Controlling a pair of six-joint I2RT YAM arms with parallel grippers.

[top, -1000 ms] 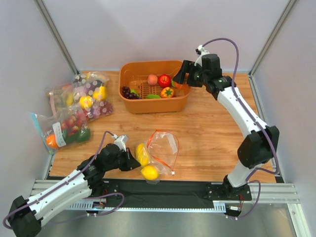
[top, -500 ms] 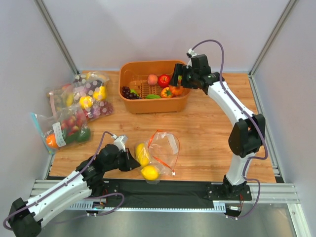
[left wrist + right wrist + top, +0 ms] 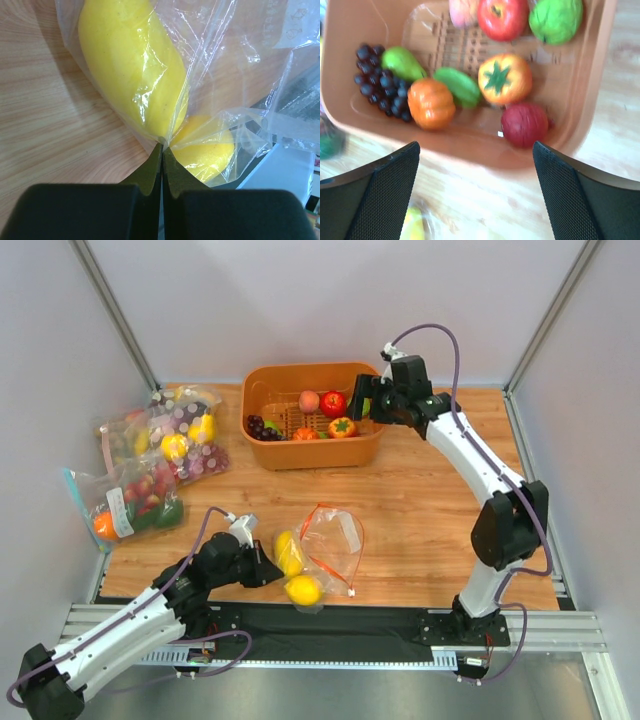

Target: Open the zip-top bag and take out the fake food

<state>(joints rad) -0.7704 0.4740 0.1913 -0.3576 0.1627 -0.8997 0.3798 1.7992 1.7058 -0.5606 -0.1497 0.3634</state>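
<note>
The zip-top bag (image 3: 332, 538) lies on the wood near the front edge, its orange-red zip strip curled open. My left gripper (image 3: 268, 570) (image 3: 162, 145) is shut on a fold of its clear plastic (image 3: 225, 60). Two yellow lemons of the fake food sit inside, one (image 3: 287, 552) (image 3: 130, 65) by the pinch and one (image 3: 303, 589) (image 3: 210, 150) nearer the edge. My right gripper (image 3: 362, 408) (image 3: 477, 195) hangs open and holding nothing over the right end of the orange basket (image 3: 310, 455). An orange bell pepper (image 3: 431, 102) and a red-yellow fruit (image 3: 504, 78) lie in the basket.
The basket (image 3: 485, 152) also holds purple grapes (image 3: 377, 82), a red apple (image 3: 502, 17), a peach, green pieces and a dark red fruit (image 3: 524, 124). Filled bags (image 3: 170, 435) (image 3: 125, 505) lie along the left wall. The black rail runs just in front of the lemon at the front edge.
My right gripper has opened wider and shifted slightly down over the basket, and an orange piece now lies in the basket left of the red-yellow fruit. The left arm has not moved.
</note>
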